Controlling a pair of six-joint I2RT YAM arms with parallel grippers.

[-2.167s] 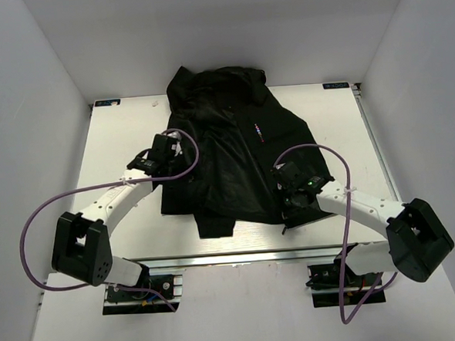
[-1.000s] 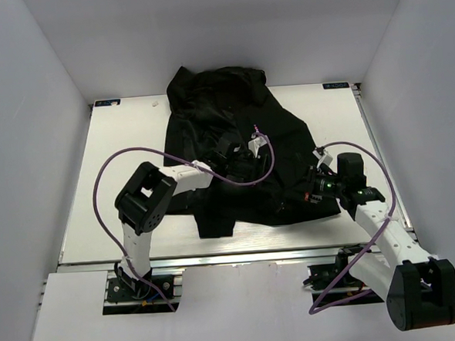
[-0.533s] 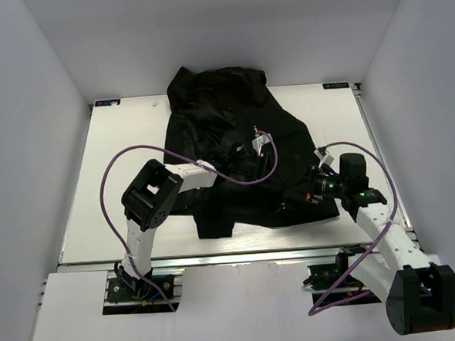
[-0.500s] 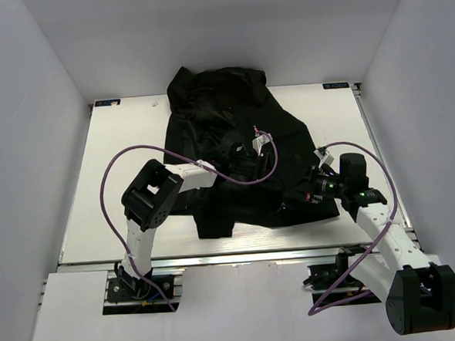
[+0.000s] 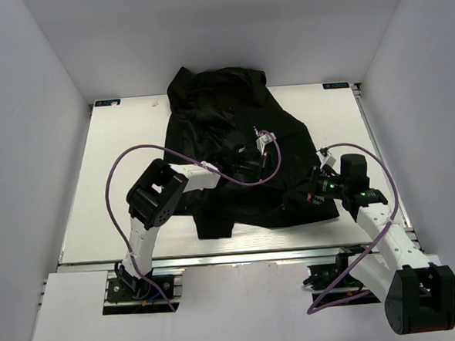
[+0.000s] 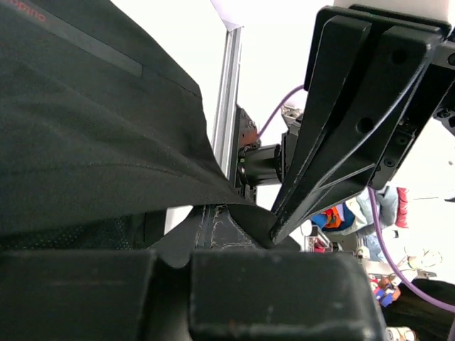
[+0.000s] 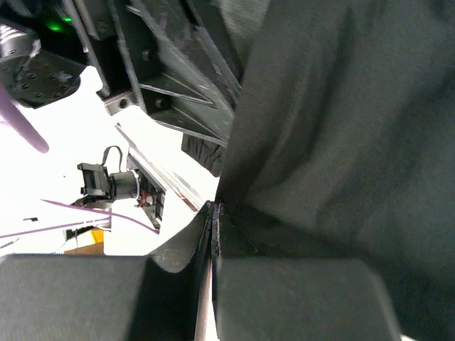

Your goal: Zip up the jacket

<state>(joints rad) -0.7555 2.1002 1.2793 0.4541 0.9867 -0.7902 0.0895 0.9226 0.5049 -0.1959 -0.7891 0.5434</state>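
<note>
While end effectors (image 6: 174,254) (image 7: 213,249) pinch it, the jacket (image 5: 209,129) bunches.

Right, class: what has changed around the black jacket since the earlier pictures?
The left end effector swung from the left edge of the large black thin-fabric jacket to its middle and closed on fabric. The right arm moved upward. The right end effector stayed shut on its lower edge; the jacket stayed spread out.
</note>
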